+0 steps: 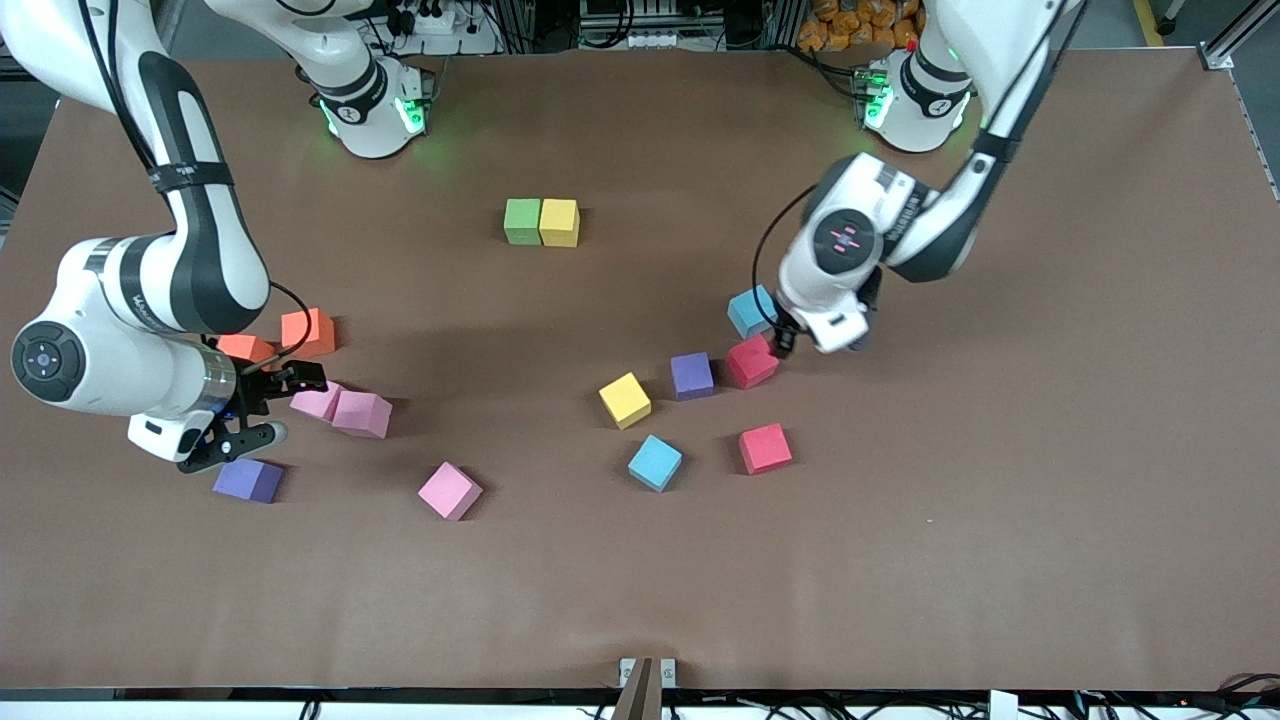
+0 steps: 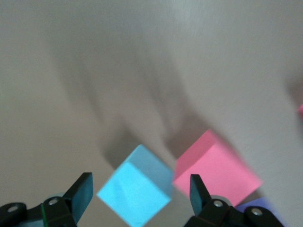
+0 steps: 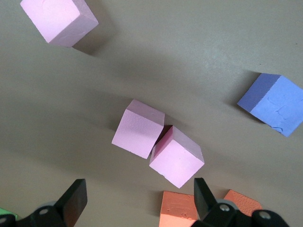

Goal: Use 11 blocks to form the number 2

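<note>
My left gripper [image 1: 785,343] hangs low over the table [image 1: 1000,500] with its jaws spread and nothing between them. In the left wrist view a light blue block [image 2: 136,185] sits in the gap between the two fingers [image 2: 81,193], turned so a corner points toward the camera, and a red block [image 2: 217,166] lies just beside it, close to the other finger. From the front camera the light blue block [image 1: 750,310] is almost fully in view beside the wrist and the red block [image 1: 751,361] is just nearer the camera. I judge the move turns on that pairing: the blue cube is the one lined up with the jaws, but it sits diagonally, so I would rotate the wrist to meet flat faces and keep the finger off the red one.

My right gripper [image 1: 262,410] waits, released, above two pink blocks [image 1: 342,408] that touch each other, with two orange blocks [image 1: 285,338] close by and a purple block [image 1: 248,480] nearer the front camera.

The number 2 has barely begun: a green block [image 1: 522,221] and a yellow block [image 1: 559,222] stand side by side, touching, mid-table toward the bases. That pair lies well apart from the left gripper, nearer the bases. The left arm is nearer the loose cluster of yellow, purple, blue and red cubes.
</note>
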